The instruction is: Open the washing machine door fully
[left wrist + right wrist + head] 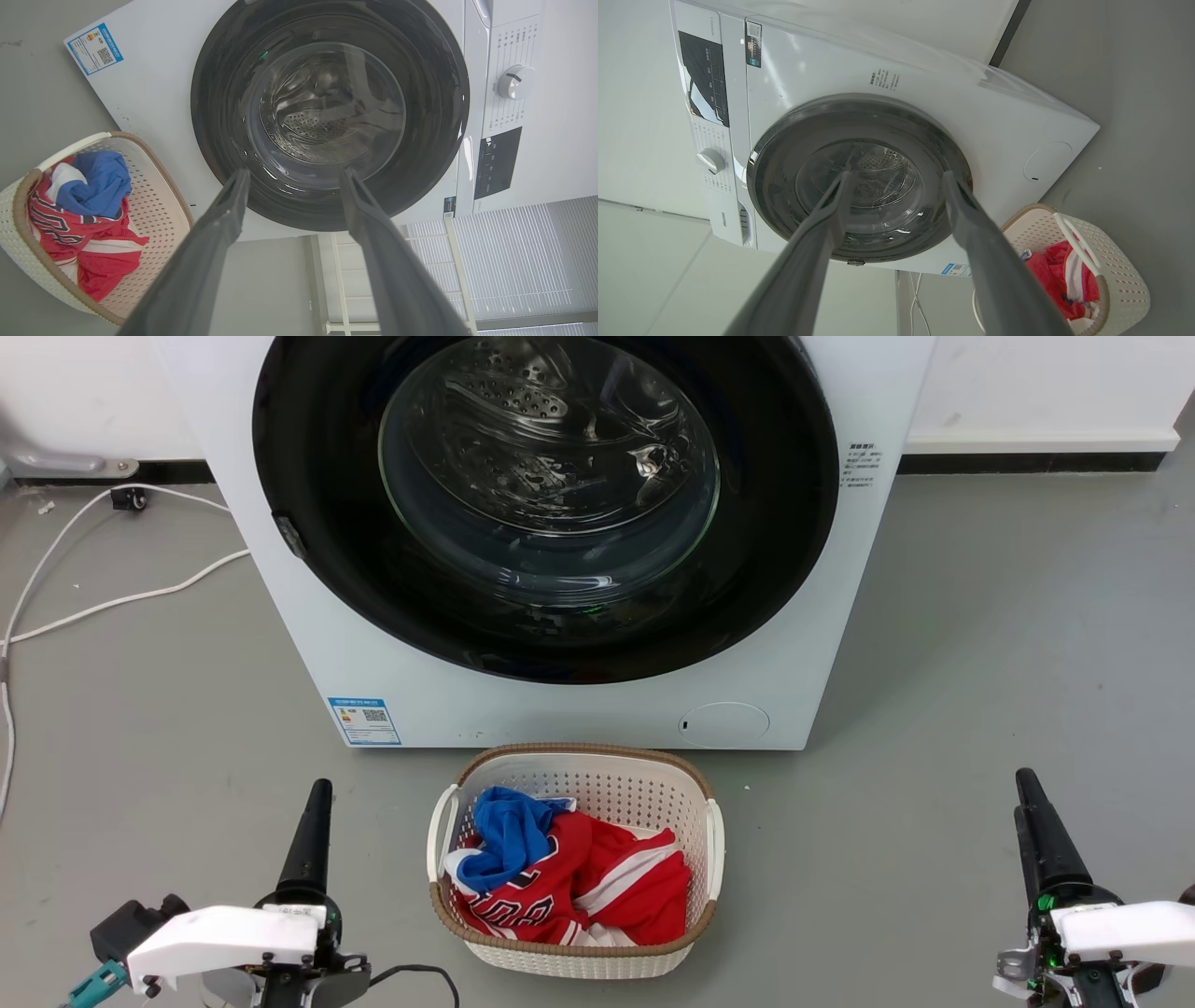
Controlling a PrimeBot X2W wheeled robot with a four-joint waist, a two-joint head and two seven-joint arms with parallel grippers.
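Note:
The washing machine door (549, 485) is a glossy black disc with a clear glass bowl at its centre. It lies shut, flush against the white machine (560, 709). A small dark tab (289, 537) sits on the door's left rim. My left gripper (319, 789) hangs low at the lower left, well short of the machine. My right gripper (1027, 779) hangs at the lower right. Through the left wrist view the door (329, 112) shows beyond my open left gripper (295, 175). The right wrist view shows the door (878, 186) past my open right gripper (896, 175). Both grippers hold nothing.
A white laundry basket (574, 761) with red and blue clothes (569, 877) stands on the grey floor right in front of the machine, between my grippers. White cables (121, 602) trail over the floor at the left. The control panel with a dial (514, 81) is above the door.

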